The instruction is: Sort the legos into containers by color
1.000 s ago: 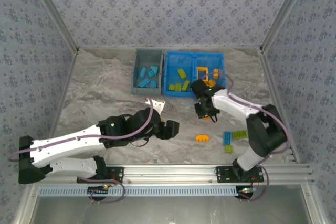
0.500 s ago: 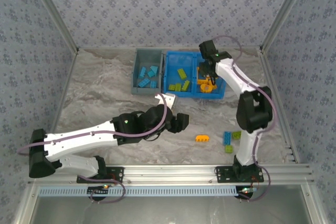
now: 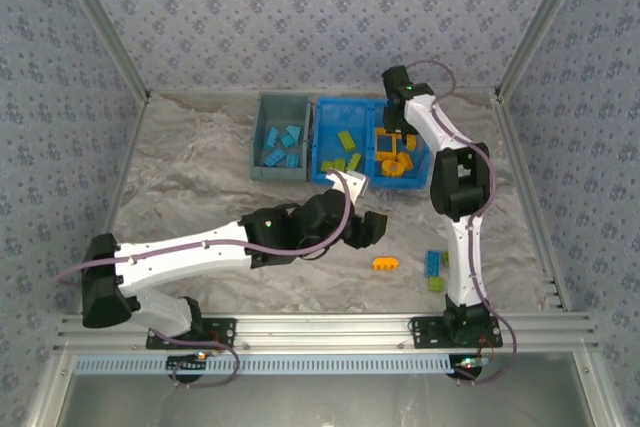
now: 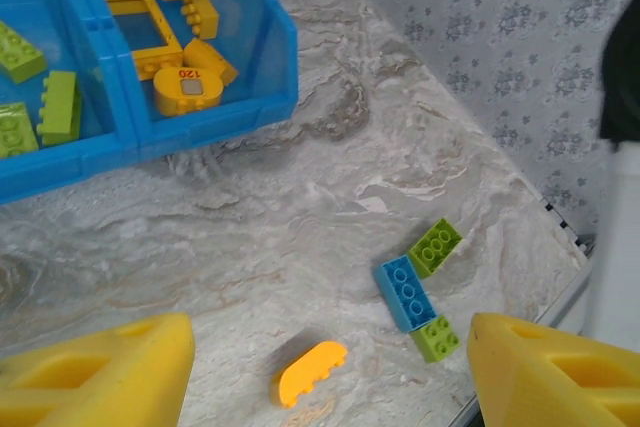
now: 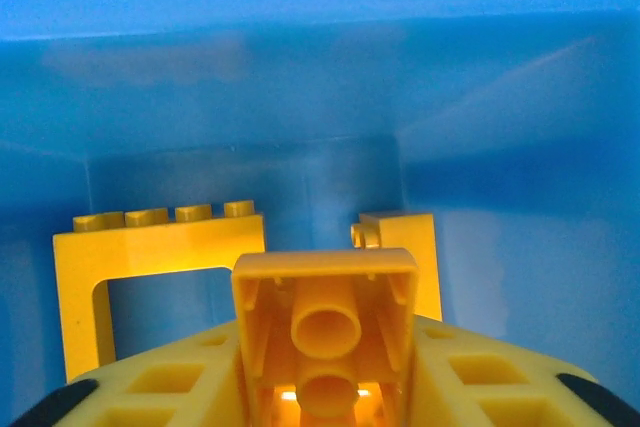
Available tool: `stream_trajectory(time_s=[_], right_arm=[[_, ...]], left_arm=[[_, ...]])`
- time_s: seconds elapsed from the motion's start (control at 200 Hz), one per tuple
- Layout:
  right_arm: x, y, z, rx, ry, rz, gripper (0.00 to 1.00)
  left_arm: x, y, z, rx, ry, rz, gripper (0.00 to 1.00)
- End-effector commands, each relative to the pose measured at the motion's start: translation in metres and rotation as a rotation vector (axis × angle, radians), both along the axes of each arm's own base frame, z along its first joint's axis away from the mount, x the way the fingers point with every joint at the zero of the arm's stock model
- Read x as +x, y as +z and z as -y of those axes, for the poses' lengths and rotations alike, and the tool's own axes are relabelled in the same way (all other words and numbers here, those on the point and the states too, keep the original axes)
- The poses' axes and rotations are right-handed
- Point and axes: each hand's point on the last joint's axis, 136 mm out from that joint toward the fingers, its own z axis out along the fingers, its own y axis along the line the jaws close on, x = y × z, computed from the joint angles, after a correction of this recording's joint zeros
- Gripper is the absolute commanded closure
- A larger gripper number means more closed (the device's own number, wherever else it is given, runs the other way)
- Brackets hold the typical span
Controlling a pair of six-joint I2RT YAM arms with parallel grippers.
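My right gripper (image 3: 398, 137) reaches down into the right compartment of the blue bin (image 3: 370, 101). Its fingers (image 5: 160, 382) are shut on an orange-yellow brick (image 5: 325, 312), hollow underside towards the camera. Behind it stand the orange frame (image 5: 160, 252) and another orange brick (image 5: 408, 257). My left gripper (image 4: 325, 377) hangs open over the table, above a loose rounded orange brick (image 4: 312, 372). A blue brick (image 4: 405, 293) and two lime green bricks (image 4: 435, 247) lie just right of it. The grey bin (image 3: 284, 98) holds several blue bricks (image 3: 280, 142).
The blue bin's left compartment holds several lime green bricks (image 3: 342, 155). The right arm's upright link (image 3: 462, 237) stands beside the loose bricks (image 3: 433, 263) near the table's front right. Patterned walls close in the table on three sides.
The right gripper carried its orange-yellow brick from mid-table up into the blue bin's right compartment. The left arm stretched rightward towards the loose orange brick, gripper still open.
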Motion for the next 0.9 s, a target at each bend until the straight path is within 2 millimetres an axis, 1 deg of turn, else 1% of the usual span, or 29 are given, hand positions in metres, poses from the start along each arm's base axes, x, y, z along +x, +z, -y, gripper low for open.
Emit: stream_trajectory(time_s=[0.0,0.09,0.19,0.27,0.345,0.425,0.48,0.56,0.61,0.645,0.725,0.735,0.745,0.819,0.849,0.899], right_arm=[[-0.003,0.0,0.0,-0.024,-0.006,-0.028,0.5],[-0.004,0.009,-0.004,-0.033,0.0,-0.016,0.42],[-0.007,0.028,-0.01,-0.033,0.015,0.018,0.41],[-0.011,0.052,-0.017,-0.031,0.028,0.065,0.43],[-0.018,0.082,-0.024,-0.022,0.041,0.123,0.44],[-0.03,0.117,-0.026,-0.011,0.046,0.187,0.46],[-0.043,0.144,-0.025,-0.007,0.046,0.231,0.46],[-0.071,0.178,-0.017,0.001,0.037,0.287,0.46],[-0.092,0.195,-0.009,0.019,0.026,0.314,0.45],[-0.108,0.204,-0.004,0.031,0.017,0.324,0.45],[-0.15,0.217,0.01,0.058,0.0,0.33,0.43],[-0.154,0.216,0.011,0.059,-0.002,0.322,0.43],[-0.161,0.22,0.013,0.067,-0.005,0.33,0.42],[-0.201,0.224,0.026,0.098,-0.028,0.329,0.4],[-0.217,0.226,0.031,0.105,-0.035,0.33,0.4],[-0.243,0.225,0.041,0.117,-0.051,0.321,0.39]], left_arm=[[-0.002,0.022,0.012,-0.036,-0.041,0.039,0.28],[-0.001,0.027,0.012,-0.041,-0.04,0.05,0.27],[-0.002,0.034,0.011,-0.049,-0.045,0.061,0.27],[-0.001,0.036,0.01,-0.046,-0.043,0.064,0.27],[-0.002,0.034,0.011,-0.038,-0.044,0.058,0.27],[-0.003,0.032,0.012,-0.034,-0.051,0.047,0.27],[-0.004,0.029,0.014,-0.027,-0.056,0.038,0.27],[-0.005,0.023,0.021,-0.008,-0.074,0.018,0.27],[-0.007,0.018,0.027,0.005,-0.093,0.004,0.27],[-0.009,0.012,0.032,0.012,-0.114,-0.009,0.27],[-0.015,-0.003,0.049,0.035,-0.174,-0.041,0.28],[-0.015,-0.004,0.051,0.038,-0.182,-0.045,0.28],[-0.016,-0.007,0.053,0.042,-0.189,-0.05,0.29],[-0.018,-0.027,0.07,0.09,-0.228,-0.101,0.28],[-0.02,-0.038,0.076,0.119,-0.241,-0.125,0.28],[-0.021,-0.051,0.088,0.157,-0.258,-0.161,0.28]])
